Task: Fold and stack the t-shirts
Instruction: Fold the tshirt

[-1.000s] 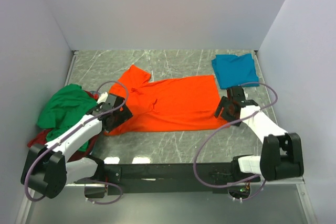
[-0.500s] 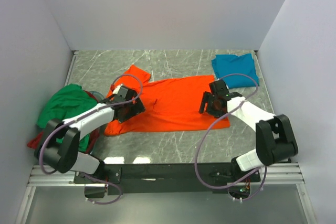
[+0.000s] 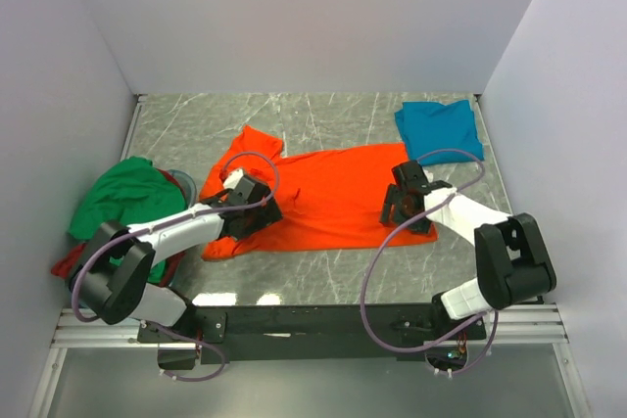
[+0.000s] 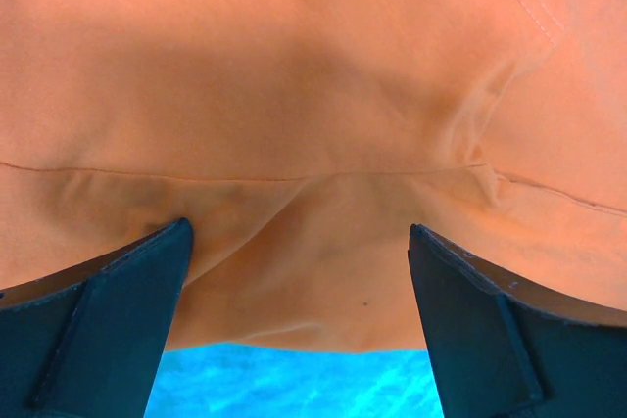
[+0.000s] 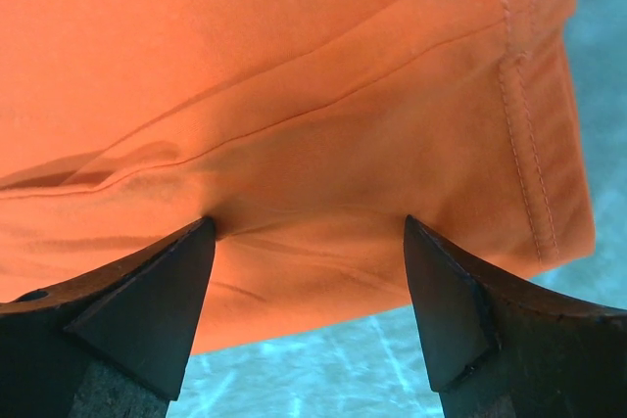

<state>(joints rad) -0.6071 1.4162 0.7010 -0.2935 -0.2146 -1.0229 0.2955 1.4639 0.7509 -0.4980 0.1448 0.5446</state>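
We see both tools spread apart, each planted on the orange t-shirt (image 3: 328,193), and neither clamps anything. The left gripper (image 3: 260,214) stands released at its widest over the shirt's left part, close to its near edge. In the wrist view its two dark tips press down into the cloth on the near side of a seam, and the fabric dips and creases between them. The right gripper (image 3: 404,205) is also released, a little less wide, and sits on the shirt's right end by the near corner. Its tips touch the cloth there, and small wrinkles run out from one of them. The stitched hem lies just beside that gripper, with bare table (image 3: 323,271) showing past the shirt's edge.

The orange t-shirt lies flat and spread out in the middle of the table. Its long axis runs left to right across our overhead view, with the sleeve end to the left and the straight hem to the right. One sleeve sticks out from its far left corner toward the back wall.

The teal t-shirt (image 3: 439,129) lies folded beyond the orange shirt's far right corner, near it, but we cannot tell whether the two touch. The green t-shirt (image 3: 122,198) sits bunched in a heap off the orange shirt's left end. The dark red t-shirt (image 3: 67,261) is crumpled beneath the green one and shows at the heap's near edge and right side.
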